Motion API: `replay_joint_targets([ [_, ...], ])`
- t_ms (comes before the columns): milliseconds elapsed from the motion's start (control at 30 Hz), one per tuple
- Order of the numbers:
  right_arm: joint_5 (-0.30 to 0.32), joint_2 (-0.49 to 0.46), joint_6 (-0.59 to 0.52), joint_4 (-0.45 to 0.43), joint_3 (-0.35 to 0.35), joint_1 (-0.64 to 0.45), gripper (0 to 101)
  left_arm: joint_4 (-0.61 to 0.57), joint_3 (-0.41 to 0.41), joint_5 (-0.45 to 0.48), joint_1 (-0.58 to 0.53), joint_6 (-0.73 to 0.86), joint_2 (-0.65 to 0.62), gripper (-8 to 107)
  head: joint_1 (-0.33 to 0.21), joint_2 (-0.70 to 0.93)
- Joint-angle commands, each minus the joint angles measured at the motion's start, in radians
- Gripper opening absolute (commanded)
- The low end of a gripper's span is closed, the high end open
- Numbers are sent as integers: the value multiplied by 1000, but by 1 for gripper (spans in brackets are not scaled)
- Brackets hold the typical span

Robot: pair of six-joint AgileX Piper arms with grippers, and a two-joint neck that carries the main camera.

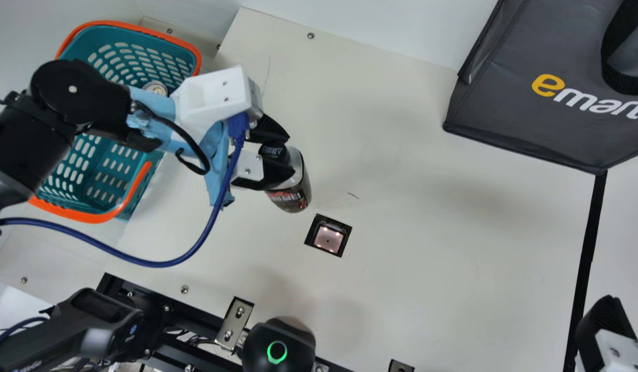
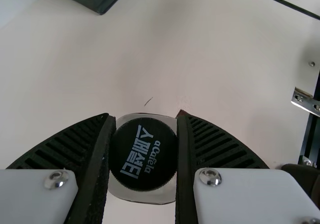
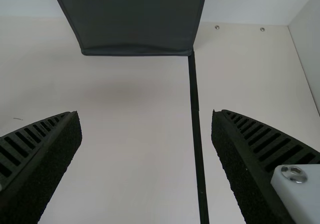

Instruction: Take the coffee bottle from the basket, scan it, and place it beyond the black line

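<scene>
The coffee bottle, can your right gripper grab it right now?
Probably not easily: the left gripper is closed on the top of the coffee bottle, and the right gripper, though open, is away by the black line.

a dark gray bag (image 1: 505, 108) with a black strap (image 1: 624, 83) stood at upper right; a round lid (image 1: 155, 88) sat at upper left, a thin dark mark (image 1: 353, 195) near center.

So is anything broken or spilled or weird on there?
A small dark mark near the scanner and a thin line nearer the basket look odd on the table, maybe scratches. I see no spill, and the coffee bottle looks unbroken.
</scene>
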Motion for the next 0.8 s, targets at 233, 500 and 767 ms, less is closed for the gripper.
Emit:
replay_joint_targets([
  [233, 0, 0, 0, 0, 0, 0, 91, -16, 18, -3, -32, 58, 6, 10, -17, 2],
  [500, 0, 0, 0, 0, 0, 0, 91, -25, 39, -38, -42, 120, 30, 10, -17, 2],
  [767, 0, 0, 0, 0, 0, 0, 91, -36, 51, -84, -38, 178, 67, 10, -17, 2],
])
